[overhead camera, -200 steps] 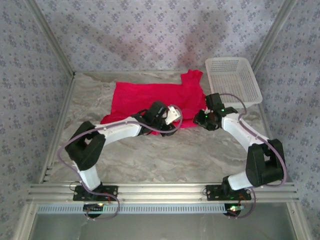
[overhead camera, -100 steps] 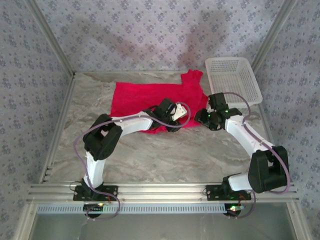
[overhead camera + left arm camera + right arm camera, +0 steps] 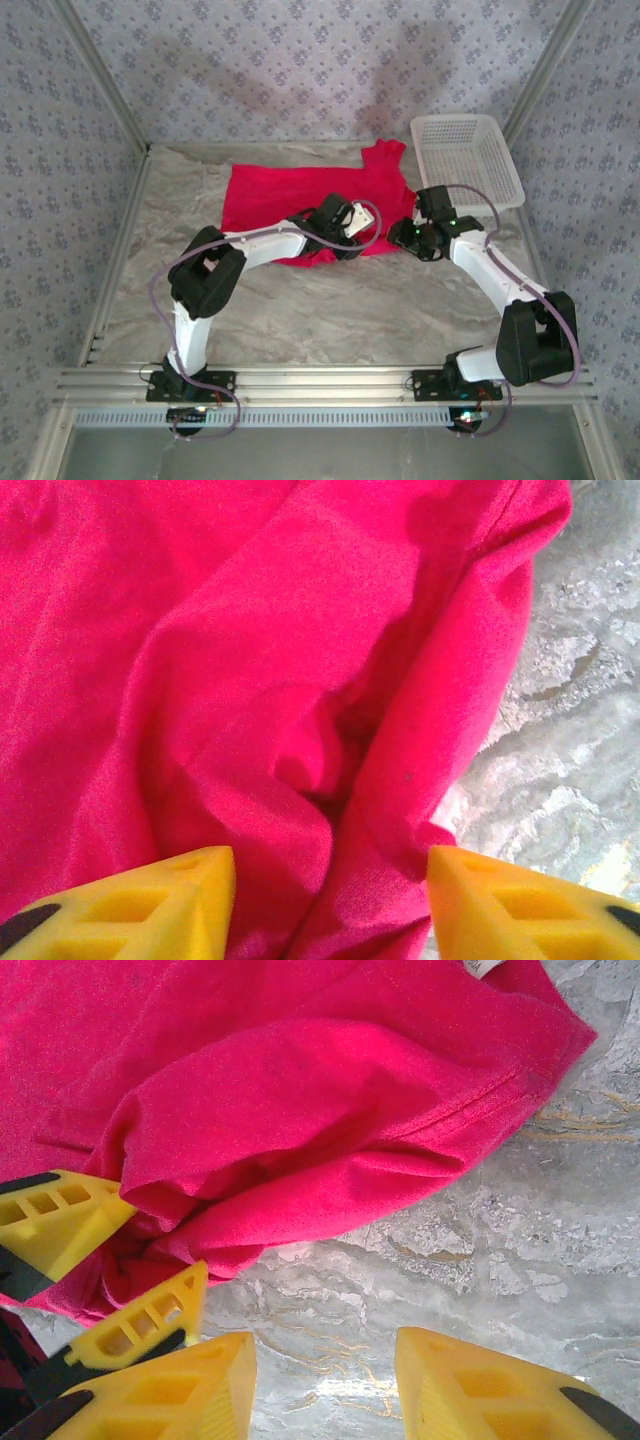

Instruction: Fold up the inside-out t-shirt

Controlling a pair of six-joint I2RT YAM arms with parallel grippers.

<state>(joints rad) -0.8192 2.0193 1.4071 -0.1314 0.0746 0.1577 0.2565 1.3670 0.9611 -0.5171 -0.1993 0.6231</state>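
The inside-out t-shirt [image 3: 300,195] lies spread and rumpled on the marble table, bright red, with one part reaching back toward the basket. My left gripper [image 3: 357,222] is over its near right edge. In the left wrist view my left gripper [image 3: 330,900] stands open, a raised fold of the t-shirt [image 3: 300,680] lying between its yellow fingertips [image 3: 170,895]. My right gripper [image 3: 408,238] hovers just right of the hem. It [image 3: 325,1380] is open over bare marble, the t-shirt [image 3: 300,1090] ahead of it and a white tag [image 3: 485,968] at the top edge.
A white mesh basket [image 3: 467,160] stands at the back right, close behind my right arm. The two grippers are near each other; the left gripper's fingers [image 3: 60,1225] show beside the cloth in the right wrist view. Bare marble [image 3: 330,310] spreads in front of the t-shirt.
My left gripper has slid right and a little farther along the t-shirt's near edge, its elbow drawing in. The right gripper has barely moved.
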